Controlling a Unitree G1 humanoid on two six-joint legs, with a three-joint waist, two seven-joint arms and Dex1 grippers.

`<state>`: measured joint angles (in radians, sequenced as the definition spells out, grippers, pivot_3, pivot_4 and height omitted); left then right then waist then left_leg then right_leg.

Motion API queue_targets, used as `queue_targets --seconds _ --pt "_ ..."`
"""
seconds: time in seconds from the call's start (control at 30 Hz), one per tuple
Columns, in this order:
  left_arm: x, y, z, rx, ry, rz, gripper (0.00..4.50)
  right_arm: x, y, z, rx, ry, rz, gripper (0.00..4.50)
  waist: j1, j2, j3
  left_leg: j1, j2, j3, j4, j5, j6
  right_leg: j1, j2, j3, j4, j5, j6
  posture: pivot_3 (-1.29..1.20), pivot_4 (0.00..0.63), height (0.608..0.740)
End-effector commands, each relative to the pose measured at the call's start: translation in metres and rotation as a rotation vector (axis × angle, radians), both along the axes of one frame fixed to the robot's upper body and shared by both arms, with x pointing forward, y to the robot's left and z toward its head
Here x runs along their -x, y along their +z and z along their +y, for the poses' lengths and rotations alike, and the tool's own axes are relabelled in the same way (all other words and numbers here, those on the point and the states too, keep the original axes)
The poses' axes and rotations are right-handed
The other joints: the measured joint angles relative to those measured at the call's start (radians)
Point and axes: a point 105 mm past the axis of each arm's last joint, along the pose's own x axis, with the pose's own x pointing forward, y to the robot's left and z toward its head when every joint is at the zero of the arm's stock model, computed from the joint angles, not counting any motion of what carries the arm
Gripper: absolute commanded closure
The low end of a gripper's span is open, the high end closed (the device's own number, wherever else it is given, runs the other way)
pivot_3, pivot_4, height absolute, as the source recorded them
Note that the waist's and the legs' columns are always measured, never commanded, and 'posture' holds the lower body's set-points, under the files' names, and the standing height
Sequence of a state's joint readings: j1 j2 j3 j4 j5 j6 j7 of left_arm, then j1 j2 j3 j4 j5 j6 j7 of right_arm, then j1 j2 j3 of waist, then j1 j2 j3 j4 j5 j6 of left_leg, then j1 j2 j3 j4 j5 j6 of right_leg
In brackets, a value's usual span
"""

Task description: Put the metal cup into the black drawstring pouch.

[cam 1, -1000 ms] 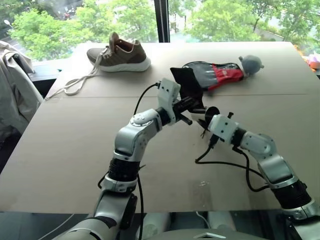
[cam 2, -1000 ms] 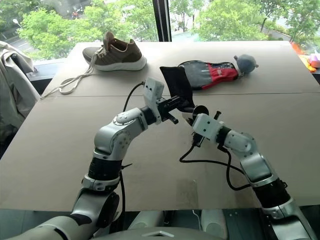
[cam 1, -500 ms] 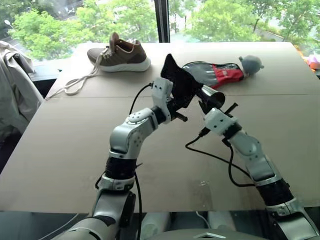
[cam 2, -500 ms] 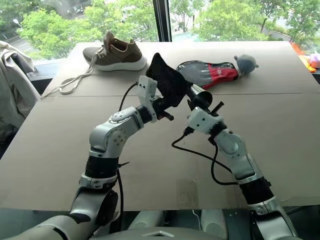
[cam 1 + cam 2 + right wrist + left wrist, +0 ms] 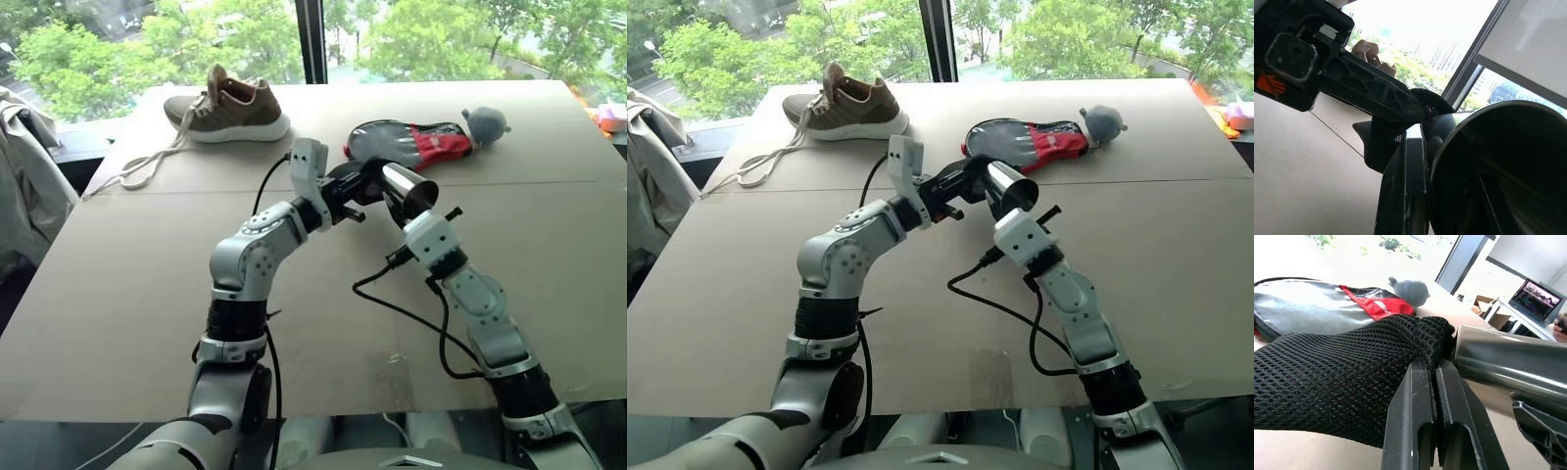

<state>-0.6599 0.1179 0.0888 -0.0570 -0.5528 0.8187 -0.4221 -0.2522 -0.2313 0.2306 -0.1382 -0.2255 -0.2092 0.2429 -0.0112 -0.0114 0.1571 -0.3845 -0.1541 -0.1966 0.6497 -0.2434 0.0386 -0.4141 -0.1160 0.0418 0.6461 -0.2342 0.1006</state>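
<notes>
one cup [image 5: 409,188], one pouch [image 5: 1342,382], one shoe [image 5: 230,104], one paddle case [image 5: 411,144]

Near half of the table [image 5: 127,313] lies bare; far left sits a shoe [image 5: 230,105] with trailing laces [image 5: 137,166]; far right, a paddle case [image 5: 411,142] and grey plush [image 5: 487,124].

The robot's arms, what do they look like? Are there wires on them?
Both arms are shiny silver with black rings at the joints. Each wrist carries a white boxy block. The left gripper and the right gripper each have two flat black fingers. A thin black cable loops loose beside each arm, running up to the wrist block.
</notes>
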Motion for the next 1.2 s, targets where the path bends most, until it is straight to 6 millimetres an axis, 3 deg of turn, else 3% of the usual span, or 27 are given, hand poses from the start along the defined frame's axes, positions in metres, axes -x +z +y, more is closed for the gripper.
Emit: queue_targets --seconds 0.03,0.43,0.53,0.67,0.77,0.87,0.93,0.97,1.1,1.2 --pt "0.004 0.016 -0.002 0.052 -0.037 -0.014 4.5 0.006 0.01 0.008 0.043 0.032 -0.093 4.46 0.0 0.0 0.0 0.0 0.0 0.0 0.0 0.0 0.0 0.0 0.0 0.0 0.0 0.0 0.0 0.0 0.15 0.74" --pt "0.018 0.018 -0.012 0.083 -0.131 -0.018 4.5 -0.007 -0.018 0.005 0.416 0.03 -0.17 4.46 -0.002 0.0 0.0 0.0 0.0 0.001 0.0 0.0 0.0 0.0 0.0 0.001 0.0 0.0 0.0 0.0 0.15 0.74" --pt "0.026 0.019 -0.017 0.082 -0.179 -0.028 4.5 -0.015 -0.009 -0.002 0.218 -0.004 -0.085 4.46 -0.003 0.0 0.0 0.001 0.0 0.001 0.0 0.0 0.0 0.0 0.0 0.001 0.001 0.0 0.0 0.0 0.15 0.74" --pt "0.037 0.017 -0.02 0.077 -0.232 -0.036 4.5 -0.029 0.01 -0.02 -0.308 -0.04 0.148 4.46 -0.003 0.0 0.0 0.001 0.001 0.001 -0.001 0.0 0.0 0.0 0.001 0.002 0.0 0.0 0.0 0.0 0.15 0.74" --pt "0.04 0.014 -0.021 0.072 -0.242 -0.034 4.5 -0.037 0.02 -0.034 -0.609 -0.043 0.267 4.46 -0.002 0.0 0.0 0.001 0.001 0.001 -0.001 0.0 0.0 0.0 0.001 0.002 0.0 0.001 -0.001 0.0 0.15 0.74" --pt "0.039 0.013 -0.02 0.066 -0.237 -0.034 4.5 -0.04 0.026 -0.042 -0.817 -0.006 0.357 4.46 0.0 0.0 0.0 0.001 0.001 0.0 0.0 0.0 0.0 0.0 0.001 0.001 0.0 0.001 -0.002 0.0 0.15 0.74" --pt "0.039 0.012 -0.02 0.064 -0.234 -0.035 4.5 -0.041 0.026 -0.041 -0.843 0.011 0.399 4.46 -0.001 0.0 0.0 0.001 0.001 0.0 0.0 0.0 0.0 0.0 0.001 0.001 0.0 0.001 -0.002 0.0 0.15 0.74" --pt "0.038 0.013 -0.02 0.063 -0.233 -0.037 4.5 -0.039 0.024 -0.038 -0.73 -0.005 0.383 4.46 -0.002 0.0 0.0 0.001 0.001 0.0 -0.001 0.0 0.0 0.0 0.001 0.001 0.0 0.001 -0.002 0.0 0.15 0.74" --pt "0.036 0.017 -0.02 0.072 -0.227 -0.052 4.5 -0.03 0.002 -0.015 0.027 -0.055 0.143 4.46 -0.002 0.001 0.0 0.0 0.0 0.001 -0.001 0.0 0.0 -0.001 0.001 0.001 0.0 0.001 -0.002 0.0 0.15 0.74" --pt "0.036 0.021 -0.02 0.081 -0.23 -0.064 4.5 -0.028 -0.013 -0.012 0.327 -0.066 0.039 4.46 -0.005 0.0 0.0 0.0 0.001 0.001 -0.001 0.0 0.0 -0.002 0.002 0.001 0.0 0.001 -0.001 0.0 0.15 0.74"
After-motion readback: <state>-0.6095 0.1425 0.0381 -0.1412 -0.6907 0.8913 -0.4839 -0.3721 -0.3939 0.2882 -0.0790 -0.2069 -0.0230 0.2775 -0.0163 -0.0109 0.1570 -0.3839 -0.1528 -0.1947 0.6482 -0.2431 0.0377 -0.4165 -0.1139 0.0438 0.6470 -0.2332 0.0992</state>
